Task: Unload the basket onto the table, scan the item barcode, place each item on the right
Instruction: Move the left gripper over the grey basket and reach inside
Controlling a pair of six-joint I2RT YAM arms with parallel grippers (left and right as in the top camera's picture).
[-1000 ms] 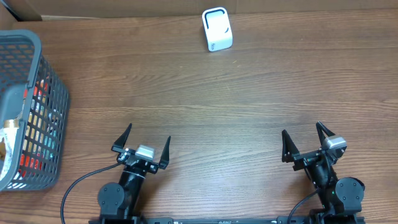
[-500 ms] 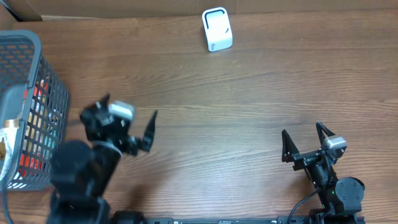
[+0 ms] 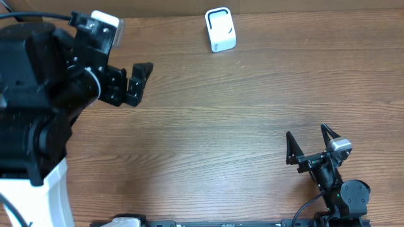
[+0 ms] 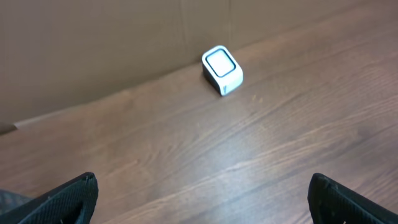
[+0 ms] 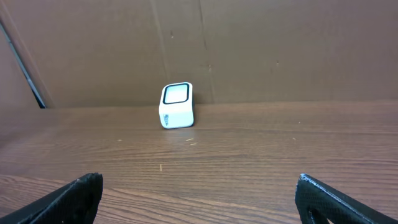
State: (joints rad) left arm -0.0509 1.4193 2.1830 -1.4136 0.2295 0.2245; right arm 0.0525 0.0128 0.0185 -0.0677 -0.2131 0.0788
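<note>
White scanner (image 3: pixel 220 29), print too small to read, left tool (image 4: pixel 200 190) and right tool (image 3: pixel 306 133) released

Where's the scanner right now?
Overhead view: the scanner stands at the far edge of the table, about midway across, just in front of the cardboard wall.

- The left arm (image 3: pixel 38 107) was raised high, close under the overhead camera, with the left gripper (image 4: pixel 203 186) spread wide and empty.
- The right gripper (image 3: pixel 307 135) sat low, jaws apart and empty.
</note>
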